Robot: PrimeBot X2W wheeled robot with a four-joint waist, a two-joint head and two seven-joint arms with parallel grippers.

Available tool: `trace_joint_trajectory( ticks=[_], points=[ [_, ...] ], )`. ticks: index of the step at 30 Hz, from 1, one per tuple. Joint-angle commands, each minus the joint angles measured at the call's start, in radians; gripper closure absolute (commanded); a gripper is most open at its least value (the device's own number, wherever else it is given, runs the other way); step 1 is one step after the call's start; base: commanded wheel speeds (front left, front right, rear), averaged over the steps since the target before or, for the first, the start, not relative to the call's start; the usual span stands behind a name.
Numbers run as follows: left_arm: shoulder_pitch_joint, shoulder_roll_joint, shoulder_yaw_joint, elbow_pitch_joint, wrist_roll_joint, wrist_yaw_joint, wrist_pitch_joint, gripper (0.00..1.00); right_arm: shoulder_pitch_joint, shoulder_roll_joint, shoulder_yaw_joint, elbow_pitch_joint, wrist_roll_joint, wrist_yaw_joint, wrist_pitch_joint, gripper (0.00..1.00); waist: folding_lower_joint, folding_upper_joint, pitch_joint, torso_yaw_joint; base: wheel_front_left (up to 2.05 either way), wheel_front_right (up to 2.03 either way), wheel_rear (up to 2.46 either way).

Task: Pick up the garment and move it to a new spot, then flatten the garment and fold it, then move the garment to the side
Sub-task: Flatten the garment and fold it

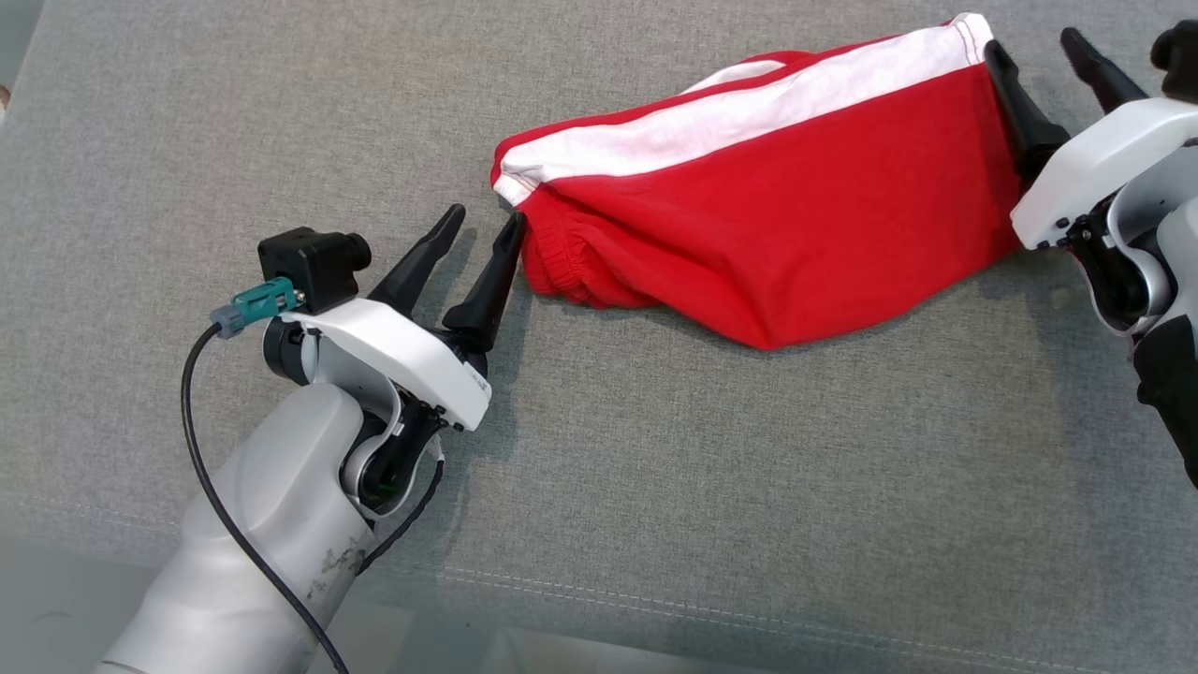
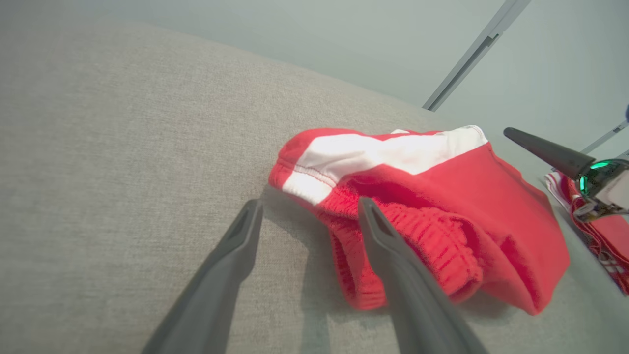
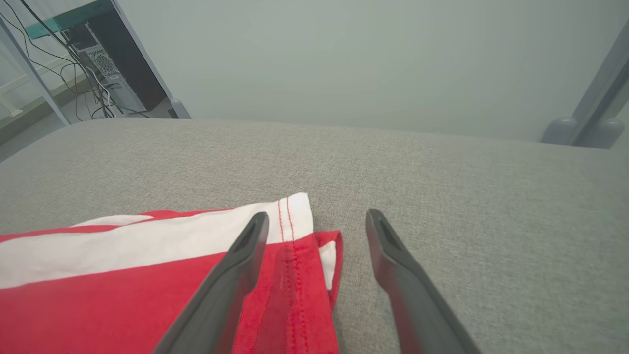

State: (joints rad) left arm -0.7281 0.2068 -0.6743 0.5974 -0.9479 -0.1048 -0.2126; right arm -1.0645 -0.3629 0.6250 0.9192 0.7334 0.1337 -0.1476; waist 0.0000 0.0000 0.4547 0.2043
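- Garment point(image 1: 796, 225), red shorts with a white side band, lies in a loose lengthwise heap on the grey cloth-covered table point(image 1: 655, 524), stretched between the two tools.
- At its waistband end, the left tool point(image 1: 485, 217) has its two dark fingers spread wide with nothing between them.
- The ribbed waistband point(image 1: 562, 267) lies just off that tool's right fingertip, touching it or very nearly so.
- From the left wrist, the waistband sits ahead and to the right of the tool. The right finger crosses in front of it, and bare table shows in the gap and ahead of the left finger.
- At the hemmed end, the right tool point(image 1: 1031, 42) is also spread wide and grips nothing. The garment lies to its left, against its left finger.
- From the right wrist, the left finger lies over the red cloth. The white-banded hem corner point(image 3: 295, 211) reaches a little into the gap, and the right finger is over bare table.
- From the left wrist, a second red-and-white cloth point(image 2: 602, 236) lies beyond the right tool.
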Motion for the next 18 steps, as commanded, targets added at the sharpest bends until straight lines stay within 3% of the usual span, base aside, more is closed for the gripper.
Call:
trace_joint_trajectory(
  ticks=[1, 7, 18],
  points=[
    [-0.001, 0.045, 0.026, -0.039, -0.007, 0.0, 0.008, 0.0, 0.032, -0.005, 0.014, -0.037, 0.014, -0.003, 0.01, 0.0, 0.0, 0.0, -0.002, -0.004, 0.0, 0.0, 0.0],
    [0.02, 0.065, 0.018, -0.098, -0.05, 0.0, 0.093, 0.0, 0.043, -0.009, 0.036, -0.049, 0.044, -0.003, 0.096, 0.0, 0.0, 0.0, -0.012, -0.008, 0.0, 0.0, 0.0],
    [-0.029, 0.03, -0.005, -0.054, -0.209, -0.023, 0.305, 0.0, 0.013, 0.031, 0.111, 0.029, 0.068, -0.003, 0.271, 0.0, 0.0, 0.0, -0.019, -0.002, 0.0, 0.0, 0.0]
  ],
)
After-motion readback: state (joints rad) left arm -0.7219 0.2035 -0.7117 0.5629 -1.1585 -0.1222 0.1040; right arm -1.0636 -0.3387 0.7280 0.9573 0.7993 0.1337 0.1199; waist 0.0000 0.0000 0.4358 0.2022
